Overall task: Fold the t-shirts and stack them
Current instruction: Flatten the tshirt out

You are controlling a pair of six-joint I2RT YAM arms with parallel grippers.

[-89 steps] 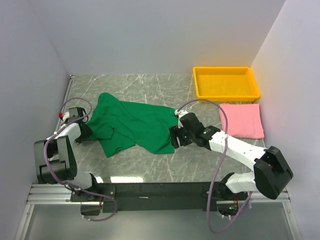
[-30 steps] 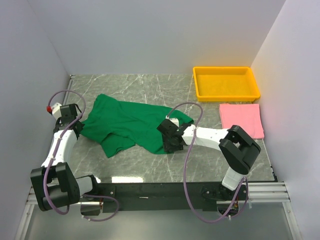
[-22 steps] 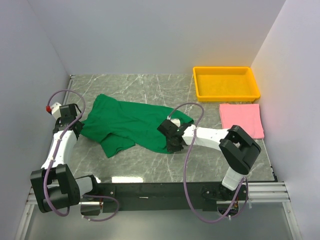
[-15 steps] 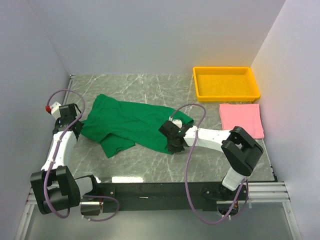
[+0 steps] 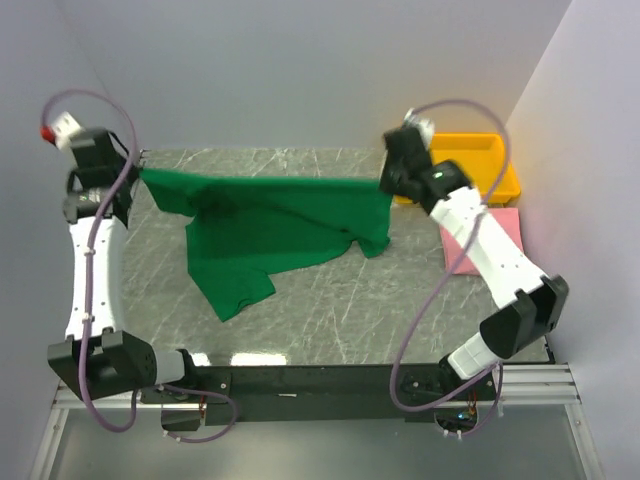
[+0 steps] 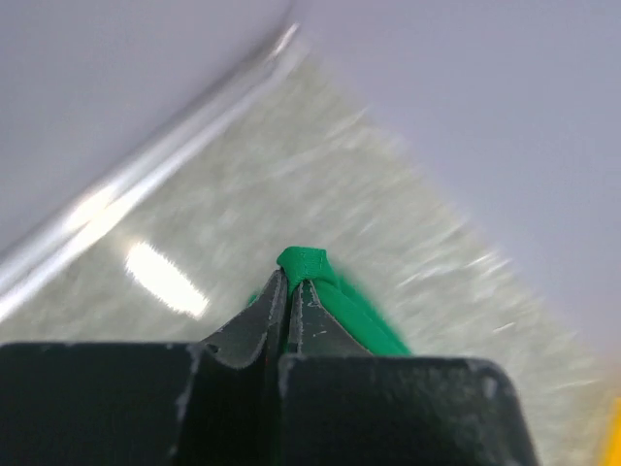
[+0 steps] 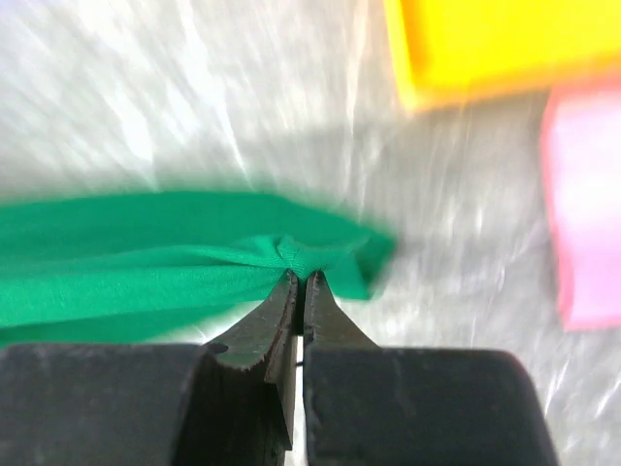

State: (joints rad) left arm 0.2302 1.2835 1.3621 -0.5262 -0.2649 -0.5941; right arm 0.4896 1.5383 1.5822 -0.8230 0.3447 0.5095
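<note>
hanging stretched above the grey marble bench (image 5: 330,290): dark green short-sleeved cloth t-shirt (image 5: 270,215). left hand (image 6: 288,289) clamped on one end, right hand (image 7: 299,282) clamped on the other. light pink folded t-shirt (image 7: 587,204) lies flat near the yellow plastic tray (image 5: 495,138).

Left of you: dark green cloth t-shirt (image 5: 280,225); right: folded pink cloth t-shirt (image 7: 592,214) lies before yellow plastic tray (image 5: 470,138).

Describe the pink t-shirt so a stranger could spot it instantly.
Start at the yellow tray in the table's far right corner. Directly in front of it lies the pink t-shirt, a flat folded rectangle partly behind the right arm; the green t-shirt is spread wide, unfolded.
</note>
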